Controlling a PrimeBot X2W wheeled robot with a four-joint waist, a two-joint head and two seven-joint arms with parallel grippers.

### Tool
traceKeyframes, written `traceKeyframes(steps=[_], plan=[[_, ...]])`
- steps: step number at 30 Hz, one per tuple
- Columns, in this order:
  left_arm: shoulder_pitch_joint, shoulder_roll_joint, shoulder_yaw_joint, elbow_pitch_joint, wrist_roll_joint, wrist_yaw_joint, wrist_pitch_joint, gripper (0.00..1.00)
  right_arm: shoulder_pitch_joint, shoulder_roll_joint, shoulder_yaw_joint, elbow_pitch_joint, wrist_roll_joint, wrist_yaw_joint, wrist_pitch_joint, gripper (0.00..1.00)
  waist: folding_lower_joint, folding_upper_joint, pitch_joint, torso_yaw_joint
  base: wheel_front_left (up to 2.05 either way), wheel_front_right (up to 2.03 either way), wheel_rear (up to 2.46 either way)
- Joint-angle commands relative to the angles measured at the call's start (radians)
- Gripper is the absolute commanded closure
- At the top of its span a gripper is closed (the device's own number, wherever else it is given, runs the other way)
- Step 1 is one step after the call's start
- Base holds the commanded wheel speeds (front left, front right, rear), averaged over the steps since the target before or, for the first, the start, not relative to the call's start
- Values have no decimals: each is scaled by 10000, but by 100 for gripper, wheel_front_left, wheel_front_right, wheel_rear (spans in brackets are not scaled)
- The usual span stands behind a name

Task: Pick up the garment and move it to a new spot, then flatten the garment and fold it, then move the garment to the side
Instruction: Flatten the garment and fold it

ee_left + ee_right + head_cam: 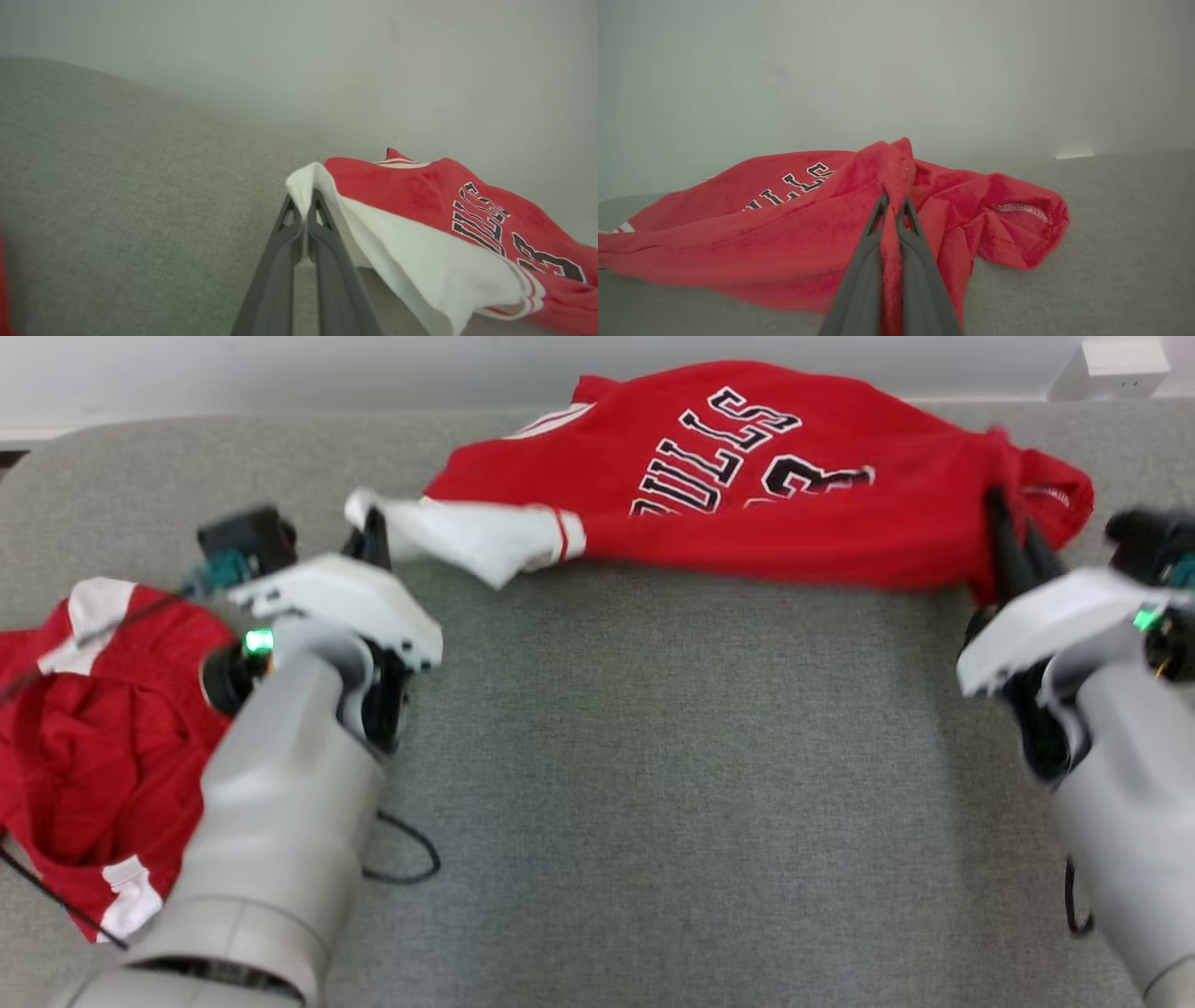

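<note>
The garment [747, 476] is a red jersey with black and white lettering and a white sleeve, stretched across the far side of the grey surface. My left gripper [373, 527] is shut on the white end of the garment [402, 233], the cloth pinched between the fingertips [301, 212]. My right gripper [1013, 537] is shut on the red right end of the garment [794, 233], with red fabric running down between its fingers [878, 224]. The stretch of cloth between the two grippers hangs slightly lifted.
A second red and white garment [84, 747] lies crumpled at the left edge beside my left forearm. The grey padded surface [672, 756] spreads open in front. A pale wall [280, 373] bounds the far side, with a white box [1116, 369] at the top right.
</note>
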Motion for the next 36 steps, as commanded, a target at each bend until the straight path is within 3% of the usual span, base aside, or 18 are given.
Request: traceKeyframes(steps=[1, 8, 18, 25, 26, 32, 36], plan=[[328, 47, 43, 1, -120, -21, -40, 100, 375, -54, 228, 120, 230, -26, -151, 100, -1, 0, 146, -54, 0, 0, 0], [1666, 25, 207, -1214, -158, -165, -35, 100, 1888, -445, 739, -847, 1326, -26, -572, 100, -1, 0, 238, -55, 0, 0, 0], [5857, 405, 1549, -5533, 917, -305, -37, 100, 5916, -1070, -884, -5373, 286, -29, -568, 100, -1, 0, -713, -186, 0, 0, 0], [9276, 420, 1684, -9291, 1298, 406, 318, 100, 8837, -770, -2154, -7680, -645, -32, -570, 100, -1, 0, -1105, -102, 0, 0, 0], [9276, 420, 1684, -9291, 1298, 406, 318, 100, 8837, -770, -2154, -7680, -645, -32, -570, 100, -1, 0, -1105, -102, 0, 0, 0], [11799, 434, 1394, -13326, 1631, 1530, 2004, 100, 10561, -396, -2817, -8874, -1280, -32, -554, 100, -1, 0, -1375, -78, 0, 0, 0], [12634, 526, 1252, -15076, 1815, 1959, 2856, 100, 11242, -66, -3235, -9406, -1604, -30, -254, 100, -1, 0, -1430, -83, 0, 0, 0]])
